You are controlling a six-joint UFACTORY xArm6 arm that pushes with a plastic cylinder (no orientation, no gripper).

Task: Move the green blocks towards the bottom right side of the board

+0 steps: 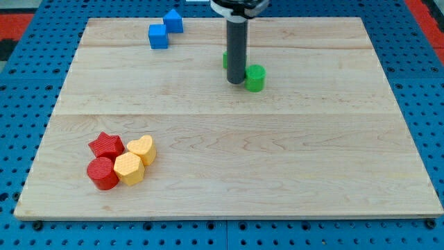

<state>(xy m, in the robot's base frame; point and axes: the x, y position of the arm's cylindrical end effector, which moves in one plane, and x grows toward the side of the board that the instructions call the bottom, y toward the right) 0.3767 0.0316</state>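
Observation:
A green round block [255, 78] stands on the wooden board [229, 160], right of centre in the upper part. A second green block [225, 60] shows only as a sliver behind the rod, to its left. My tip [236, 82] rests on the board just left of the round green block, touching or nearly touching it. The dark rod rises from there to the view's top.
Two blue blocks [158, 36] [173, 21] sit near the board's top left. At the lower left is a cluster: a red star [106, 145], a red cylinder [103, 173], a yellow heart [142, 148] and a yellow hexagon [129, 169].

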